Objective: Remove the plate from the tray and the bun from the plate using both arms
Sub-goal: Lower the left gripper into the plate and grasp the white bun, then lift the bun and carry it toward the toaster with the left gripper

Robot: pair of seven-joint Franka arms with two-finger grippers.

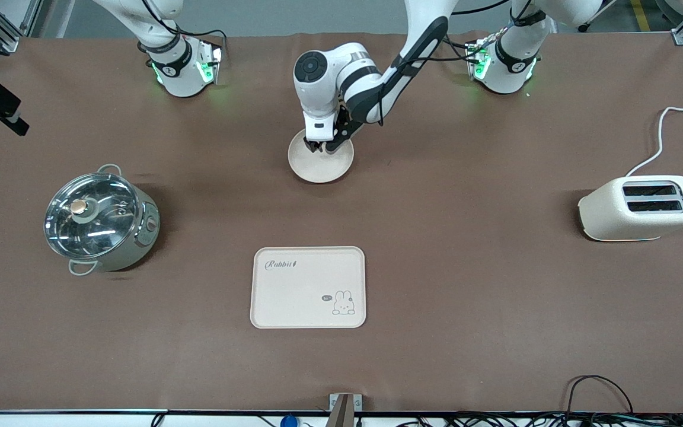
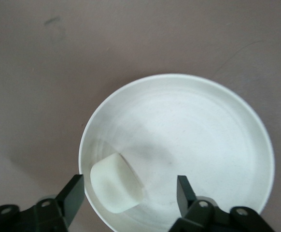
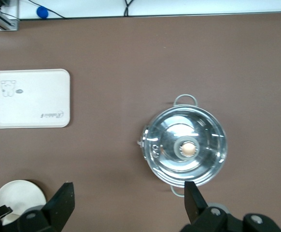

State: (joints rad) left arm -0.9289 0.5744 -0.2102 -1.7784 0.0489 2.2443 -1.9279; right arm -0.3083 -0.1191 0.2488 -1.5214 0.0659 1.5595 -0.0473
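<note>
Cream bun sits near the plate rim, upper centre of the front view, plate already off the tray. Left gripper straddles it, fingers spread, not yet touching — looks soft, light; pinch its flanks gently. Right gripper waits, spread.

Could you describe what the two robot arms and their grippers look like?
Both arms are glossy white jointed tubes with black joint rings and green-lit bases. The left arm carries a black side panel, a round black cap and black cables. The left gripper and right gripper have flat, matte black fingers.
</note>
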